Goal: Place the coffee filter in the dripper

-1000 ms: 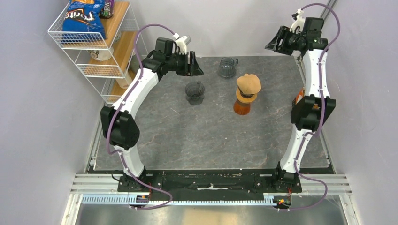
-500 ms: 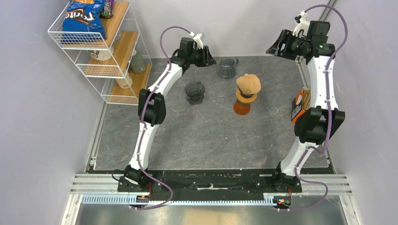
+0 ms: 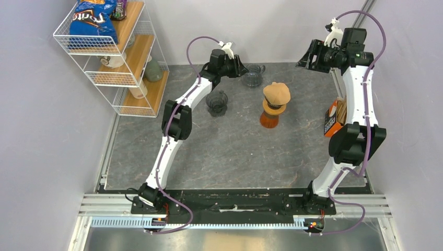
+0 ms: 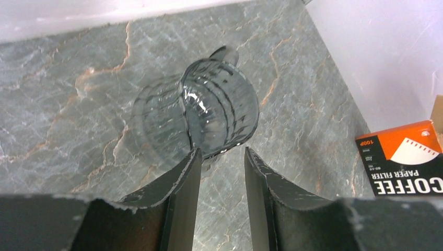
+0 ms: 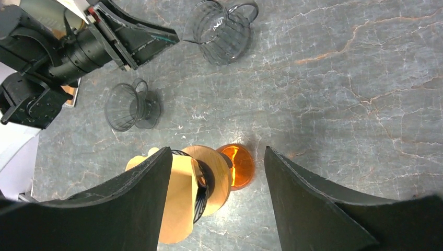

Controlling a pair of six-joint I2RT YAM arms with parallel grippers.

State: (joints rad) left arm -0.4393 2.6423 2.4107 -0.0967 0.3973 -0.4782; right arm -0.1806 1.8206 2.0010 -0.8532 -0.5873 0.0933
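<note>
From above, the coffee filter [image 3: 277, 92] shows as a tan dome on top of the dripper [image 3: 274, 108], which stands upright on the orange carafe [image 3: 269, 120] toward the far middle of the table [image 3: 224, 151]. I cannot tell whether it is seated down in the cone or only resting across the rim. The left claw [image 3: 238, 67] is reached out to the far edge, just beside a clear ribbed cup [image 3: 253, 76], so the filter lies to its right and nearer the bases. The right claw [image 3: 307, 56] hangs high at the far right, with the filter to its left and also nearer the bases. The two look about equally close. The left wrist view has the fingers only a narrow gap apart with nothing between them, pointed at the ribbed cup and not touching it. A box of coffee filters [image 4: 402, 157] sits off at the table's right edge. The right wrist view has that claw spread wide and empty, looking down so that the filter and carafe fall between its fingers. By that line-up, any seating or pressing of the filter looks to suit the right arm best, coming down from above along the upright dripper.
</note>
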